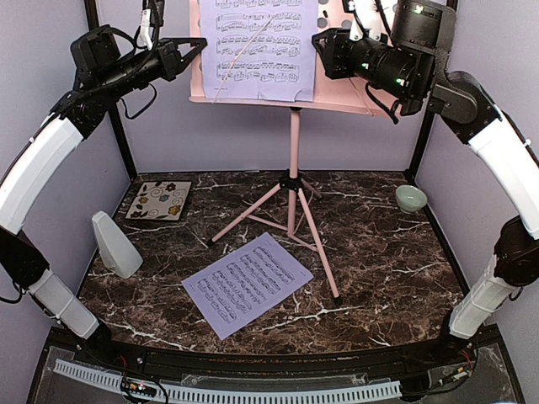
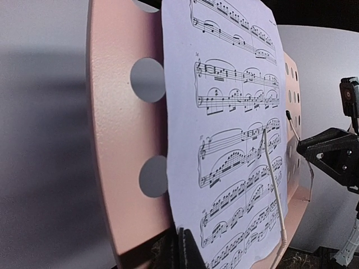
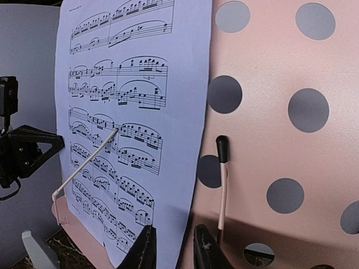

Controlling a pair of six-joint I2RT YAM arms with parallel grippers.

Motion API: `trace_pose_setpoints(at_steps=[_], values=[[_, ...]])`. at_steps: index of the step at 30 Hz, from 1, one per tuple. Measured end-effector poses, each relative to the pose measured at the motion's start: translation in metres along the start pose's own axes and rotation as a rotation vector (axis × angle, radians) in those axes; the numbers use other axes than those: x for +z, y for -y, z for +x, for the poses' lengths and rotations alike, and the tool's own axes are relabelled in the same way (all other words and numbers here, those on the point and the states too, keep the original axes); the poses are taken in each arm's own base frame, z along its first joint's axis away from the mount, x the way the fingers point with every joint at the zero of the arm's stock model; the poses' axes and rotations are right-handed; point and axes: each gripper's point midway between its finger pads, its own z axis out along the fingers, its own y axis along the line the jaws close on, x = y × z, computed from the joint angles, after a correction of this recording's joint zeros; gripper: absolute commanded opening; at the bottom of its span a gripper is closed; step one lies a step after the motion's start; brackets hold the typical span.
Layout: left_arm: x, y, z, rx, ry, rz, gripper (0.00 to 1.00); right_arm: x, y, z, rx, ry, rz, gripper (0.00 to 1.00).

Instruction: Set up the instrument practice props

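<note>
The pink music stand [image 1: 294, 143] is upright on its tripod at the middle of the dark marbled surface [image 1: 379, 269]. Its perforated plate is raised high at the back. One lavender page [image 1: 257, 46] rests on the plate, with a thin retaining wire [image 3: 84, 162] lying slantwise across its staves.

The left hand [image 2: 182, 246] is at the plate's left side, by the page's left edge. Its fingers are pressed fully together, showing no gap in the left wrist view. Its tips overlap the lower-left edge of the page there, but the angle is too steep to say whether paper is pinched between them.

The right hand [image 3: 175, 246] is at the page's right side, low on the plate. Its two fingers stand a narrow way apart, and the page's right edge runs down into the gap between them. It looks to be gripping nothing. A second retaining wire [image 3: 222, 185] with a black tip stands upright just beside the right finger, against bare pink plate.

A second page [image 1: 247, 284] lies flat on the surface in front of the tripod legs, turned at an angle. The grey metronome [image 1: 115, 244] stands upright near the left wall, well apart from the stand. Behind it lie a floral tile [image 1: 158, 200] and, far right, a green bowl [image 1: 411, 198].
</note>
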Motion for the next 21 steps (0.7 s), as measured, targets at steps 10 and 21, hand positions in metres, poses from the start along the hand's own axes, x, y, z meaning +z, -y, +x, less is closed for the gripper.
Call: trace_pose_setpoints(at_steps=[10,21], values=[[-0.005,-0.009,0.002,0.056,-0.022,-0.067,0.00,0.000,0.002,0.000,-0.003,-0.001,0.016,0.22],[-0.013,-0.009,-0.015,0.129,-0.012,-0.102,0.00,0.001,0.002,0.004,-0.008,-0.011,0.025,0.21]])
